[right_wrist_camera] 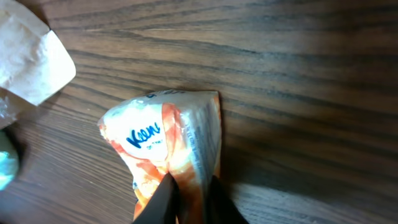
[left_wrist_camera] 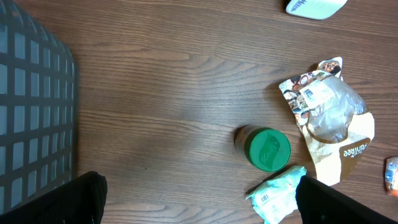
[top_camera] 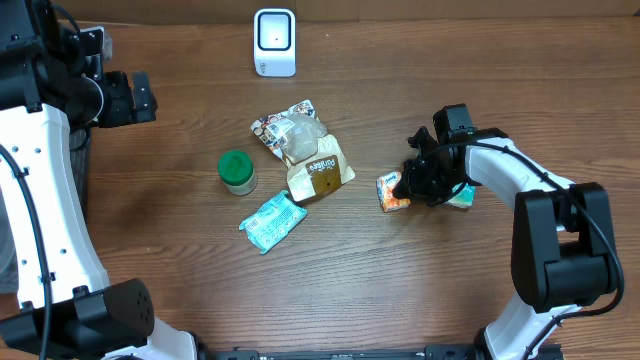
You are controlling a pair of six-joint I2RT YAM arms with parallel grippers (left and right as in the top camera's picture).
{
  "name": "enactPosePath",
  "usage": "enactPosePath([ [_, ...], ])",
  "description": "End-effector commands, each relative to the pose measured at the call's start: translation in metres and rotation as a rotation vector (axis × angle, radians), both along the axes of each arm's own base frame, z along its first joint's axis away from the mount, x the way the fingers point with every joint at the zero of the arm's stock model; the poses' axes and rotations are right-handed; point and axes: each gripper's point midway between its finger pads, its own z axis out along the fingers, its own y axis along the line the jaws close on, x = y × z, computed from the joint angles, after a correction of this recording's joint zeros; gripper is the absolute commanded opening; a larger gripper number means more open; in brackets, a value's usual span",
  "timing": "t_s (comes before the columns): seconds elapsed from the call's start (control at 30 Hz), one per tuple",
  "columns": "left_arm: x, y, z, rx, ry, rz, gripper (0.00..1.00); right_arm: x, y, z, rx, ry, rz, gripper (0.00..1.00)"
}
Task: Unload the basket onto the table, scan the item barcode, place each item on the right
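The dark wooden table carries several goods in its middle, and a white scanner (top_camera: 274, 42) stands at the middle of the far edge. The pack (right_wrist_camera: 168, 137), orange and white, lies flat right of centre, beside a teal and white pack. The right gripper (top_camera: 425, 180) is clenched on the near end of the pack; in the wrist view its fingertips (right_wrist_camera: 166, 194) pinch only a thin fold of the wrapper. The left gripper (top_camera: 138, 97) hangs released near the far left corner, grasping nothing.

I think the step in hand is to secure the pack before it goes to the scanner. Such a small pinch on soft foil may slip, so the lift should be slow. No barcode is visible yet; probably the pack must be turned until the code faces the scanner window.
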Motion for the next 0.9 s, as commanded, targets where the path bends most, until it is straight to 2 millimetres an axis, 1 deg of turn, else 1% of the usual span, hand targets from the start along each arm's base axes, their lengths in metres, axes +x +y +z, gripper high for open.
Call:
enactPosePath([
  [0.0,0.0,-0.002,-0.001,-0.001,0.001,-0.024,0.99,-0.006,0.0,-0.01,-0.009,0.034,0.003,0.04],
  [0.13,0.0,-0.002,-0.001,-0.001,0.001,-0.024,0.99,-0.007,0.003,-0.008,0.017,0.043,0.004,0.04],
  [0.47,0.0,-0.002,-0.001,-0.001,0.001,-0.024,1.0,0.002,0.008,0.013,0.04,0.049,0.004,0.04],
  [0.67,0.0,-0.002,-0.001,-0.001,0.001,-0.024,0.99,0.002,0.008,0.014,0.039,0.055,0.004,0.05],
  [0.7,0.0,-0.002,-0.001,-0.001,0.001,-0.024,1.0,0.001,0.008,0.014,0.039,0.058,0.004,0.14],
  [0.73,0.0,-0.002,-0.001,-0.001,0.001,-0.024,0.99,0.001,0.008,0.014,0.038,0.06,0.004,0.18],
  [0.77,0.0,-0.002,-0.001,-0.001,0.001,-0.024,1.0,0.0,0.007,0.014,0.038,0.065,0.004,0.25],
  [0.83,0.0,-0.002,-0.001,-0.001,0.001,-0.024,1.0,-0.003,0.007,0.014,0.036,0.078,0.003,0.33],
  [0.87,0.0,-0.002,-0.001,-0.001,0.001,-0.024,1.0,-0.005,0.007,0.014,0.035,0.086,0.003,0.35],
])
